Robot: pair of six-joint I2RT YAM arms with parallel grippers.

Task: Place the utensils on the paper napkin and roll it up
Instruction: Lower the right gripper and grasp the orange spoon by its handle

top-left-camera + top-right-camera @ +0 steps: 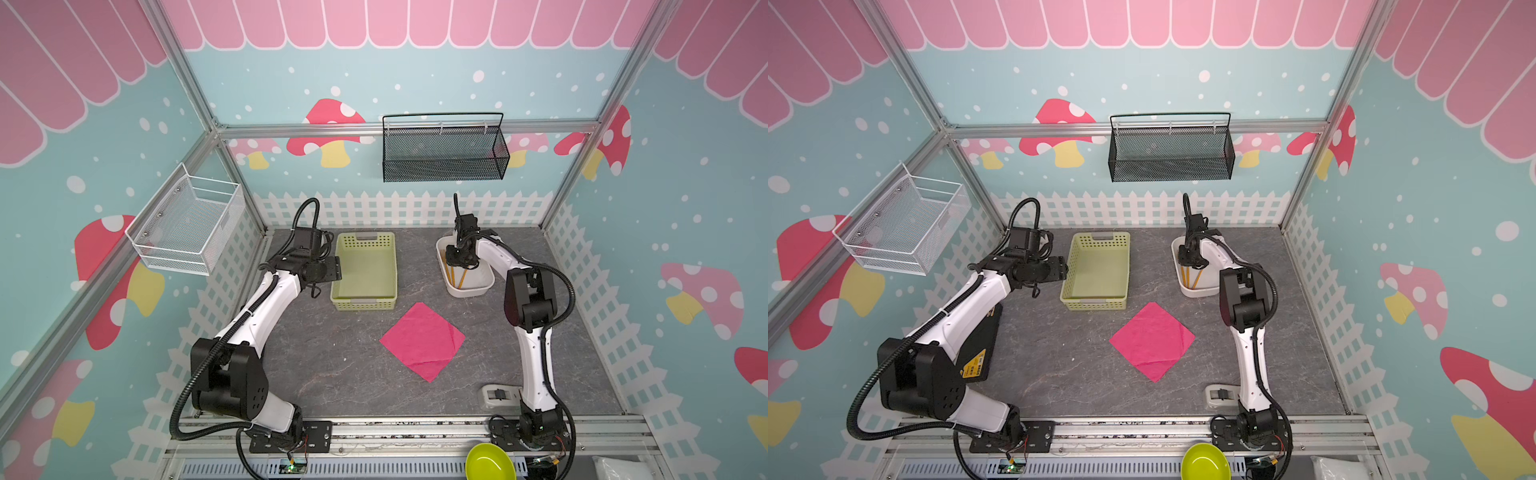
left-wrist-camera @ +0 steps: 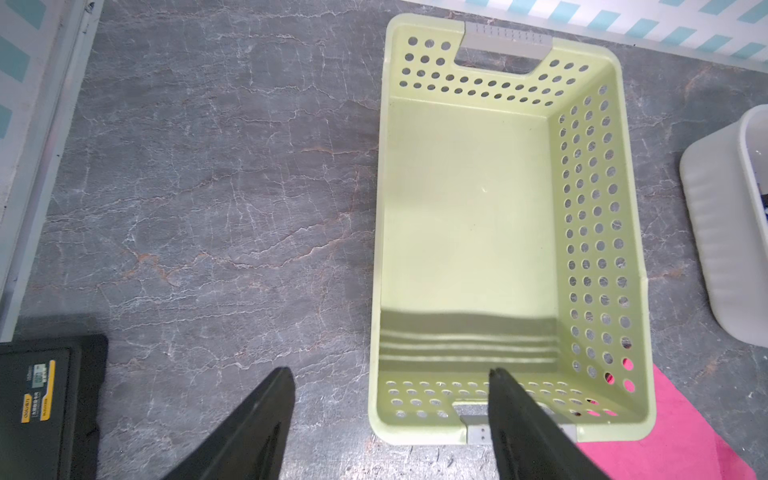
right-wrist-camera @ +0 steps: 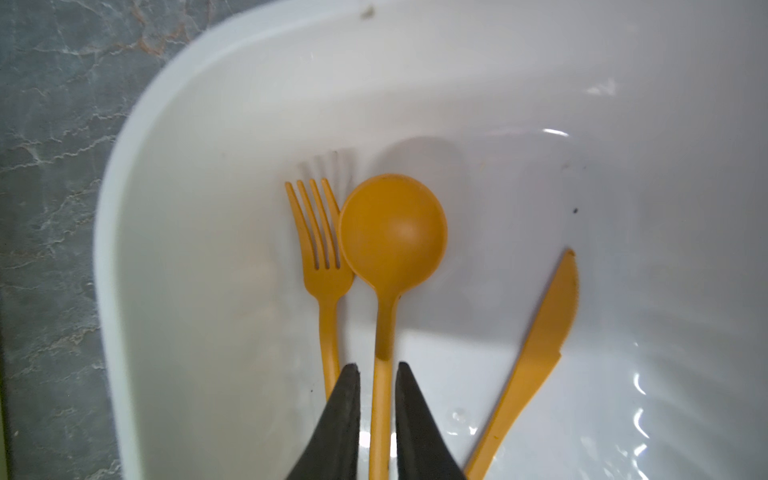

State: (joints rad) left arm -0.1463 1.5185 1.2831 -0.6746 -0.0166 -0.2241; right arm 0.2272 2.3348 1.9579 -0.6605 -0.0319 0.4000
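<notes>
Orange spoon (image 3: 392, 232), fork (image 3: 322, 249) and knife (image 3: 544, 340); white tub (image 3: 208, 249); magenta napkin (image 1: 422, 340); pale green hole-dotted basket (image 1: 365, 305); grey veined tabletop (image 1: 332, 361)

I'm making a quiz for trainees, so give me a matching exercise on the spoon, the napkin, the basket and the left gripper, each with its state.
1 spoon
2 napkin
3 basket
4 left gripper

A empty
B open
C between the right gripper's open fingers
D flat on the table

Pairs: 1-C, 2-D, 3-A, 4-B
</notes>
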